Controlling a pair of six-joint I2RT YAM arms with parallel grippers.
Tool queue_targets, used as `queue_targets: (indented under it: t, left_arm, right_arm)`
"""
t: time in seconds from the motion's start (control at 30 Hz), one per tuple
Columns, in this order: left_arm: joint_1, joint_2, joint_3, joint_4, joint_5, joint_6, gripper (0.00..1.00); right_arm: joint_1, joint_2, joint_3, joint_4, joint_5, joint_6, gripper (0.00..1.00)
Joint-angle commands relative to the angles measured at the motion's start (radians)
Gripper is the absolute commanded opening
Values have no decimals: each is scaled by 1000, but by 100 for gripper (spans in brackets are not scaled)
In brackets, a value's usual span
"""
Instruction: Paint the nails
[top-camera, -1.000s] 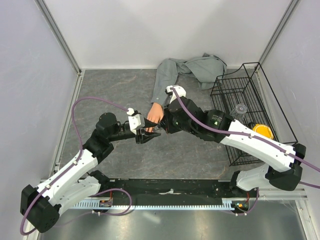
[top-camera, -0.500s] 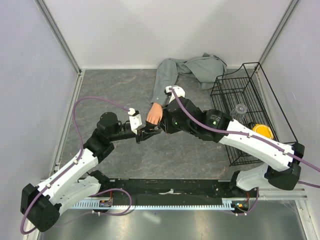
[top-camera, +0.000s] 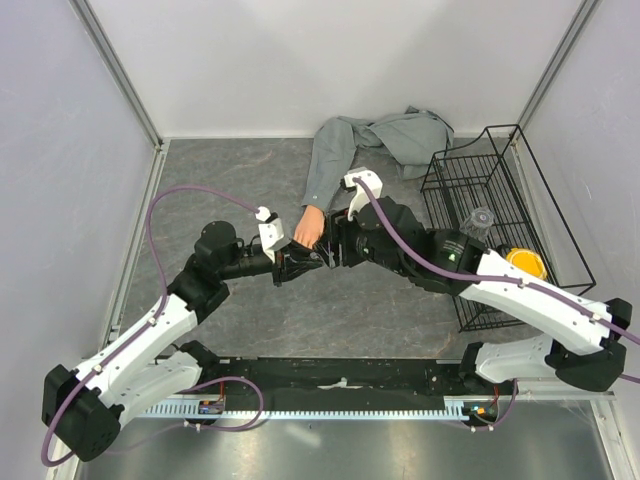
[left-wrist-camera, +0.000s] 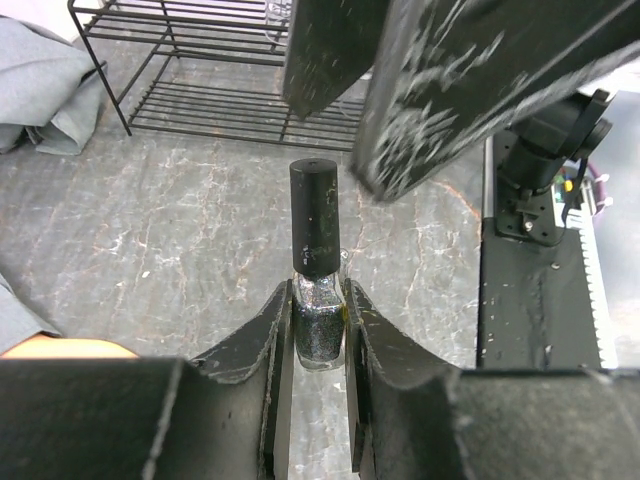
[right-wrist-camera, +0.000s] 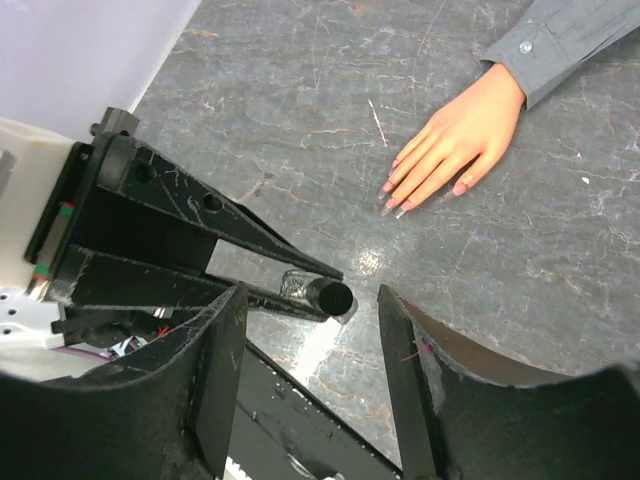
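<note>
The left pincer (left-wrist-camera: 318, 295) is clamping the small dark bottle (left-wrist-camera: 318, 340) upright while the right pincer (right-wrist-camera: 310, 293) is hanging wide open just above its cap (right-wrist-camera: 330, 296), with the nails (right-wrist-camera: 400, 203) lying on the desk (right-wrist-camera: 300, 80) nearby at 1 o'clock, mannequin fingers (right-wrist-camera: 428, 172) pointing toward 7 o'clock.

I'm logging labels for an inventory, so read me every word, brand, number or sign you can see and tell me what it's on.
No text can be read in any view.
Small dark glittery glass bottle with a black cap: no label shows.
Round yellow object: too small to tell.
</note>
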Motion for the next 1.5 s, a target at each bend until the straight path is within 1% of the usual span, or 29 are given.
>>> queue_targets:
  t: [0.0,0.13,0.17,0.27,0.47,0.53,0.6,0.63,0.7,0.73,0.8,0.87,0.9,0.93,1.0,1.07,1.23,1.47]
  left_arm:
    - [-2,-12,28,60,-17,-68,2]
    - [-1,-20,22,69,-13,-68,2]
    - [-1,-20,20,71,-11,-66,2]
    - [-1,-23,20,74,-5,-68,2]
    - [-1,-43,8,96,-2,-68,2]
    - [-1,-49,4,102,-1,-94,2]
    - [-1,-56,-1,112,7,-97,2]
    - [-1,-58,-1,112,10,-97,2]
    - [-1,-60,-3,117,24,-98,2]
    - [-1,-58,-3,119,26,-100,2]
    - [-1,-56,-3,119,23,-108,4]
    - [-1,-47,7,106,10,-117,19]
    - [-1,-41,14,82,7,-118,33]
    - [-1,-37,19,70,7,-117,36]
    - [-1,-24,33,54,7,-114,39]
    - [-1,-18,34,54,15,-115,41]
    - [-1,-17,37,50,15,-112,39]
    - [2,-12,42,48,21,-112,40]
  right_arm:
    - [4,34,15,53,11,-17,59]
    - [6,36,0,67,12,-17,54]
    - [4,34,-3,73,14,-17,51]
    - [4,28,-19,77,17,-14,46]
    - [4,11,-51,88,21,-7,45]
    - [3,11,-54,91,21,-5,44]
    - [3,13,-52,93,12,-5,39]
    - [3,13,-54,102,14,-7,33]
    - [4,15,-51,106,7,-13,25]
    - [3,16,-51,106,6,-16,14]
    - [3,22,-42,106,-8,-23,0]
    - [4,28,-31,100,-20,-37,0]
    - [4,30,-25,90,-22,-39,0]
    - [4,34,-19,84,-20,-42,0]
    - [4,36,-2,73,-23,-45,0]
    - [4,39,10,71,-28,-56,0]
    - [4,61,43,28,-23,-77,0]
    - [6,65,47,36,-42,-77,0]
